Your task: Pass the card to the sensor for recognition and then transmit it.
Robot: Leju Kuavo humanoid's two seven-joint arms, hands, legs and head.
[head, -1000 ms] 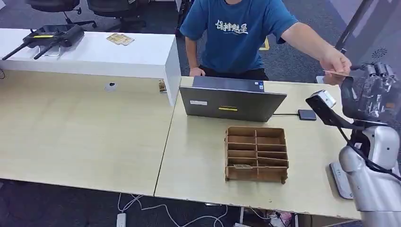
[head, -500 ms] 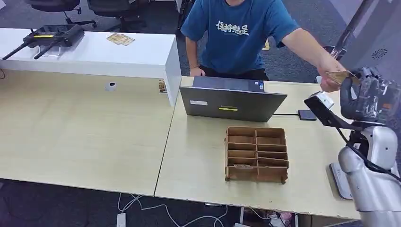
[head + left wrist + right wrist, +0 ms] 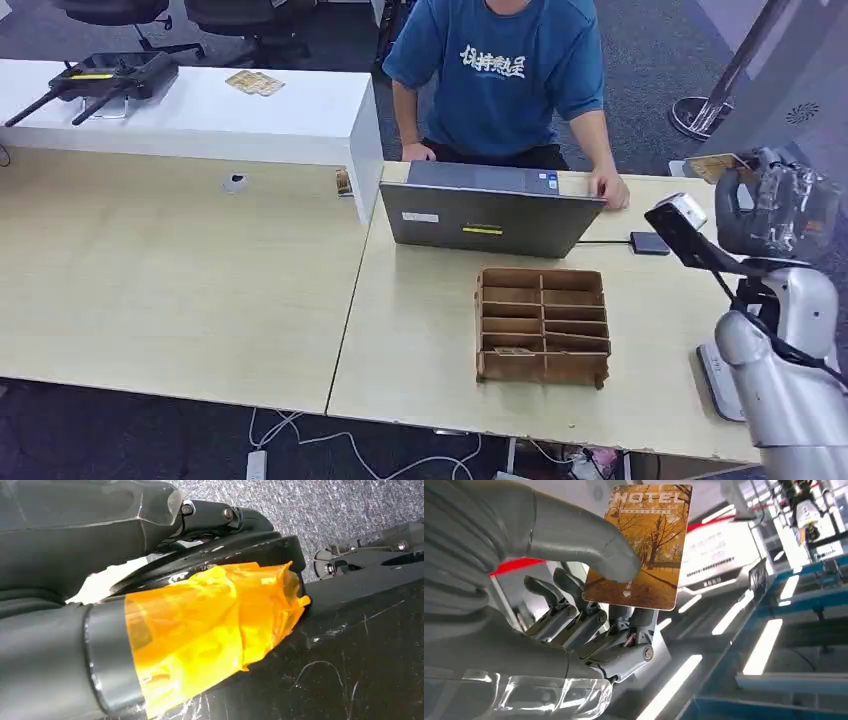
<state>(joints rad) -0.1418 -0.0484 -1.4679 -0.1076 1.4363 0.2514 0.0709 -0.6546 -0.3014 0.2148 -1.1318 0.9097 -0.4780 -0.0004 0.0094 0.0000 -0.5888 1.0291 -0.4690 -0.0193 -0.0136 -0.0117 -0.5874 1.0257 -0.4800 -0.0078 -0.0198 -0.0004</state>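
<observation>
At the right edge of the head view, the robot's right hand [image 3: 775,205] is raised above the far right end of the counter [image 3: 430,330], pinching a card [image 3: 718,164] between its thumb and fingers [image 3: 589,617]. The right wrist view shows the card [image 3: 639,545] up close: an orange-brown autumn scene printed with the word "HOTEL", the grey thumb pressed on its face and the darker fingers behind it. A small dark sensor [image 3: 650,242] lies flat on the counter to the lower left of the hand, just right of the grey laptop [image 3: 490,212], with a cable running between them. A person in a blue T-shirt [image 3: 505,70] stands behind the laptop at upper centre, one hand [image 3: 610,190] resting at its right corner. A brown wooden organiser [image 3: 543,325] with several compartments sits at centre frame, in front of the laptop. A white counter [image 3: 200,110] at upper left carries a black device with antennas [image 3: 100,78]. Whether the left hand's fingers are spread or closed cannot be told.
</observation>
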